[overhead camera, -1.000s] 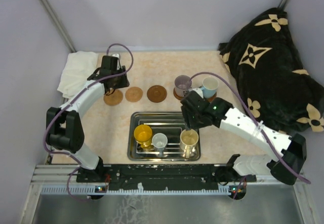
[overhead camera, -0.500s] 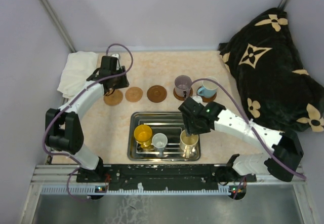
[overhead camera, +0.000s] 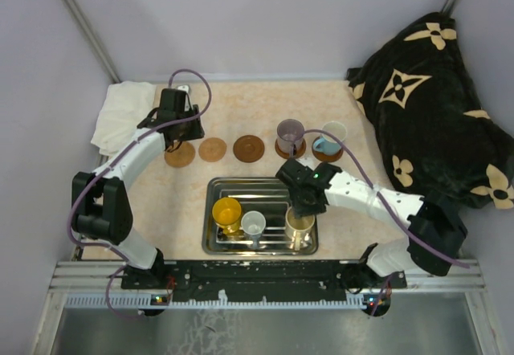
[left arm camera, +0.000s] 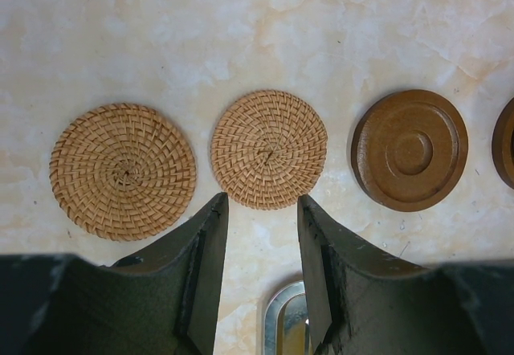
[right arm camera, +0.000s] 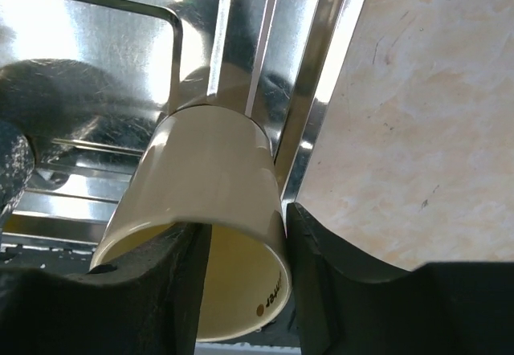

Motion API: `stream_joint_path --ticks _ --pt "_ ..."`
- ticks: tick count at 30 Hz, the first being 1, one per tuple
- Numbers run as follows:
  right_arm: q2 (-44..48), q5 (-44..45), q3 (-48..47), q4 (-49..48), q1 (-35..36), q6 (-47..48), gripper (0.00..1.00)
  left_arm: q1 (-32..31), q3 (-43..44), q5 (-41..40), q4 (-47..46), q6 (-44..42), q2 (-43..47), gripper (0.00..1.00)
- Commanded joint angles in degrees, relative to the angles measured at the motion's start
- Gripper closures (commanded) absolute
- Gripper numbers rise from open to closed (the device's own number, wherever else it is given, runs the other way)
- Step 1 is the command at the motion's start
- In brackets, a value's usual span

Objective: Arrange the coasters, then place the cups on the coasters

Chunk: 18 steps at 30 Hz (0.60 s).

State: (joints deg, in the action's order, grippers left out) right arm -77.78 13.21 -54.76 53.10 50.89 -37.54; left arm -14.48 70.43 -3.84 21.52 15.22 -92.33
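Note:
Five coasters lie in a row: two woven (left arm camera: 123, 170) (left arm camera: 269, 149), one brown (left arm camera: 409, 149), and one each under the purplish cup (overhead camera: 291, 135) and the light blue cup (overhead camera: 332, 137). My left gripper (overhead camera: 178, 130) (left arm camera: 261, 210) hovers open over the woven pair, holding nothing. The yellow cup (overhead camera: 226, 212), grey-white cup (overhead camera: 253, 225) and cream cup (overhead camera: 300, 226) (right arm camera: 209, 170) stand in the steel tray (overhead camera: 241, 183). My right gripper (overhead camera: 302, 207) (right arm camera: 247, 222) straddles the cream cup's wall. One finger is inside the mouth, the other against the outside, with a gap still showing.
A white cloth (overhead camera: 124, 114) lies at the back left. A black flowered blanket (overhead camera: 434, 106) fills the right side. The tray's rim (left arm camera: 281, 323) shows just below my left fingers. The tray's shiny ribbed floor (right arm camera: 80, 18) surrounds the cream cup.
My right arm came down from above the cream cup to its wall, and its jaws narrowed. The left arm has not moved.

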Motion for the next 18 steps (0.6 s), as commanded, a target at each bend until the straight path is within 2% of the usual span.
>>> stream_joint_path --ticks 1,4,9,10,18 --pt "-1.07 -1.14 1.24 -2.29 0.26 -0.2 0.6 -0.2 -0.4 -0.42 0.54 -0.96 1.85 0.53" --pt "-1.5 -0.79 1.73 -2.41 0.29 -0.46 0.68 -0.2 -0.39 -0.77 0.54 -0.99 1.97 0.53" --pt "-1.81 0.29 1.49 -1.95 0.29 -0.69 0.97 -0.2 -0.32 -0.81 0.28 -1.07 1.94 0.53" --pt "-1.89 0.93 1.14 -1.64 0.32 -0.69 1.0 -0.19 -0.37 -0.82 0.28 -1.07 2.02 0.53" --pt "-2.1 9.04 -6.48 1.89 0.26 0.32 1.0 -0.13 -0.5 -1.41 0.08 -1.39 1.96 0.53"
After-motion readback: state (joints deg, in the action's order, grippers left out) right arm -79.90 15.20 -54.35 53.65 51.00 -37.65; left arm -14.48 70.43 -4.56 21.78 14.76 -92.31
